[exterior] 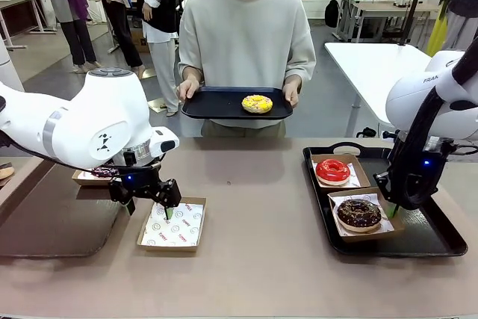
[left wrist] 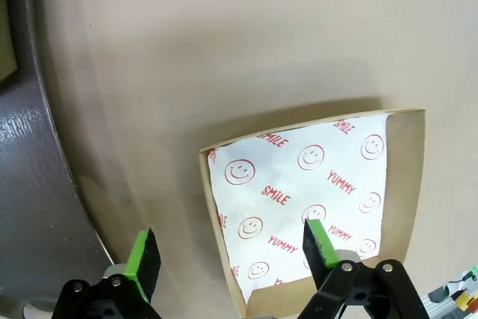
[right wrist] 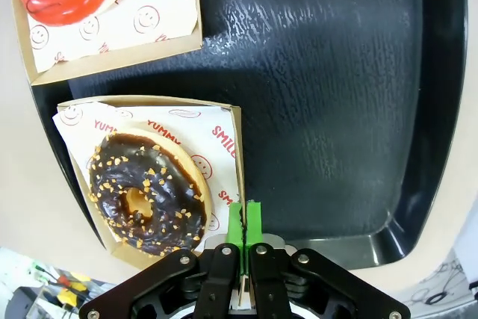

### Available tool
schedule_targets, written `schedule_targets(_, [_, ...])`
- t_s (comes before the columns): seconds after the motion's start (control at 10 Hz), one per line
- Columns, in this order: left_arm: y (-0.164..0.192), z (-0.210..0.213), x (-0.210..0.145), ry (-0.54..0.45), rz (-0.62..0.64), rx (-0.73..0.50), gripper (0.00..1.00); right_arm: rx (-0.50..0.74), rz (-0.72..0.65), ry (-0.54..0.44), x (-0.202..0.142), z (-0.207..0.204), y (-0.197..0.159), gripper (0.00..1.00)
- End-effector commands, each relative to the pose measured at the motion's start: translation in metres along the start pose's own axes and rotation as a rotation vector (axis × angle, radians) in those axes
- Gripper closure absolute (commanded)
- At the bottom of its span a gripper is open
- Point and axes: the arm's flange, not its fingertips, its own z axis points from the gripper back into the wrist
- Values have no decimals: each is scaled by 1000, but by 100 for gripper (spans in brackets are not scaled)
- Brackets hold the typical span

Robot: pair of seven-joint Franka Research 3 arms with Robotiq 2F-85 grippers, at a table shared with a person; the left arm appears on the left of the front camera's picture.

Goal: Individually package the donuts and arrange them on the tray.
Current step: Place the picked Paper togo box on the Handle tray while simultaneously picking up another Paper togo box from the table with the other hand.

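Right wrist view: chocolate donut [right wrist: 146, 192] flat, hole up.

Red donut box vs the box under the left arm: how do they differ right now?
The red donut's box holds the glossy red donut; the box under the left gripper holds only its smiley-print paper. The red donut's box sits on the black tray on the robot's right; the paper-only box lies on the bare table, with the open left gripper straddling one edge. Both are brown cardboard with the same printed liner.
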Motion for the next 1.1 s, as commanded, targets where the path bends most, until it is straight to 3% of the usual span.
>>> schedule_targets(0.0, [-1,-8,8,-21,39,33,0,42,17,-3,5,0,1,99])
schedule_targets(0.2, [-1,-8,8,-22,41,32,0,45,20,-2,5,0,2,99])
schedule_targets(0.3, [0,-7,7,-30,36,20,14,48,21,1,5,0,2,99])
schedule_targets(0.4, [0,-5,7,-25,35,17,60,46,24,4,5,0,2,55])
schedule_targets(0.5, [1,-3,7,-24,37,13,74,47,25,5,4,0,2,39])
schedule_targets(0.6, [1,-2,7,-25,37,10,100,49,23,7,4,1,2,0])
schedule_targets(0.8, [3,1,6,-25,42,2,100,51,17,6,4,1,1,0])
schedule_targets(0.9, [3,2,6,-23,46,-3,95,51,16,5,3,1,1,14])
schedule_targets(1.0, [3,3,7,-20,49,-7,100,52,14,5,3,1,1,4])
